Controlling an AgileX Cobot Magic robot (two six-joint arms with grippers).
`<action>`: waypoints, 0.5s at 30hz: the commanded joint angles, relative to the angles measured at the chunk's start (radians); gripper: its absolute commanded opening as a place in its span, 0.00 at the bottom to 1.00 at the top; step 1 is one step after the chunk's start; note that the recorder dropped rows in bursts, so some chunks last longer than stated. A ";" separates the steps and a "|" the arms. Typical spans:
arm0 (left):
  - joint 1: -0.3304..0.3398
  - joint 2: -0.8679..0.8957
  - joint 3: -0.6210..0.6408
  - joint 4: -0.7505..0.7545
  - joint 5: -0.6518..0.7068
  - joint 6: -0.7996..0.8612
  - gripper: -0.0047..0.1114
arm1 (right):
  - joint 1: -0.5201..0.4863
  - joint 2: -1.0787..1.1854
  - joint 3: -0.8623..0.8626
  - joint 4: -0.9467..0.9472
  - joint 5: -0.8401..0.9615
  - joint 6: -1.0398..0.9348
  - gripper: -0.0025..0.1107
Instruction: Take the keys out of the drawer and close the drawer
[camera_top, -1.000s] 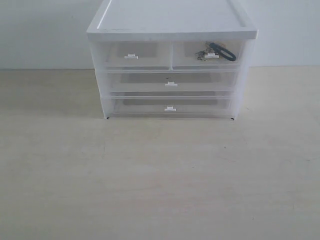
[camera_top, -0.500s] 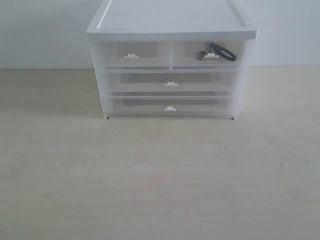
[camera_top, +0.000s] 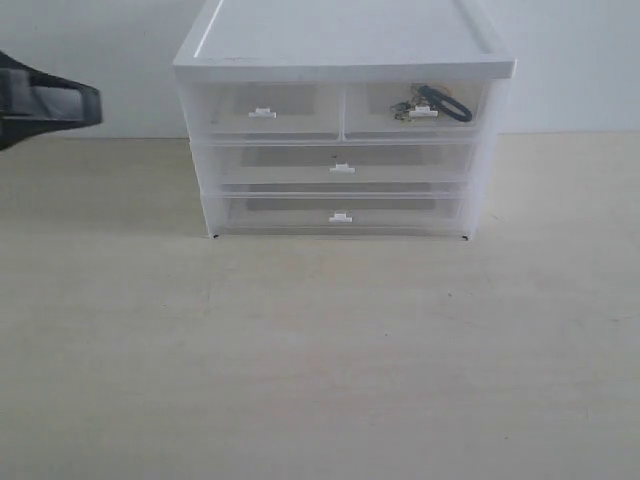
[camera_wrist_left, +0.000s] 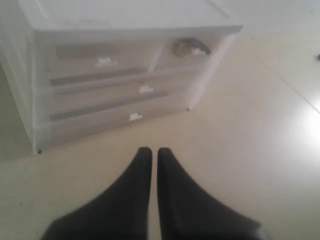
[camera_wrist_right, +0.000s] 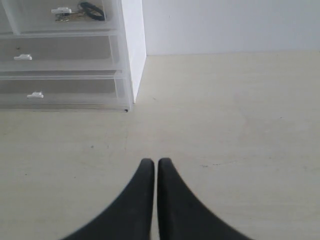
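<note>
Exterior view: keys (camera_top: 432, 104) lie inside the drawer (camera_top: 378, 122), top right of the cabinet (camera_top: 340, 40), just behind its white tab handle (camera_top: 421, 112). Long axis runs side to side along the drawer front: gold rings at the left end, black cord loop pointing right. Drawer front sits flush with its neighbours. Left gripper (camera_wrist_left: 151, 151): fingers pressed together, holding nothing, well apart from the cabinet. Right gripper (camera_wrist_right: 151, 162): likewise, over the table (camera_top: 320, 350).

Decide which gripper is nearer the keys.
Right, probably: the right gripper sits off the cabinet's right front corner, near the keys; the left gripper hangs farther back, front-left.
</note>
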 joint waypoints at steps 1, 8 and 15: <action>0.001 0.223 -0.087 -0.009 0.037 0.083 0.08 | -0.004 -0.006 0.000 -0.010 -0.019 -0.001 0.02; 0.001 0.403 -0.166 -0.033 -0.021 0.169 0.08 | -0.004 -0.006 0.000 -0.054 -0.169 -0.001 0.02; 0.001 0.480 -0.209 -0.110 -0.040 0.282 0.08 | -0.002 -0.006 0.000 -0.015 -0.301 0.033 0.02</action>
